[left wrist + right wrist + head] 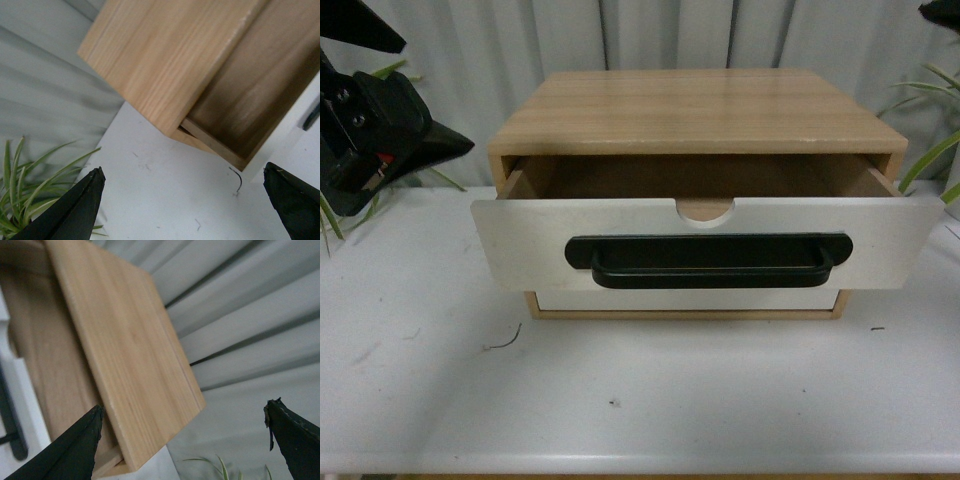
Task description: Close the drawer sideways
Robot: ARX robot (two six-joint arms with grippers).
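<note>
The drawer (pixel 520 245) with a white front, a long black bar handle (pixel 710 262) and a half-round notch stands pulled out of the wooden cabinet (pixel 695 110) in the front view. Its wooden inside is empty. My left gripper (pixel 415 140) is open, held up at the far left beside the cabinet. In the left wrist view the left gripper (pixel 185 200) spans bare table below the drawer's corner (pixel 235 107). My right gripper (pixel 182 440) is open, held up to the right of the cabinet; in the front view only a dark tip shows at the top right.
A plain white drawer front (pixel 685 300) without a handle sits shut below the open one. Green plants stand at the left (pixel 30 180) and the right (pixel 930 150). A grey curtain hangs behind. A small dark wire (pixel 503 342) lies on the white table (pixel 640 400).
</note>
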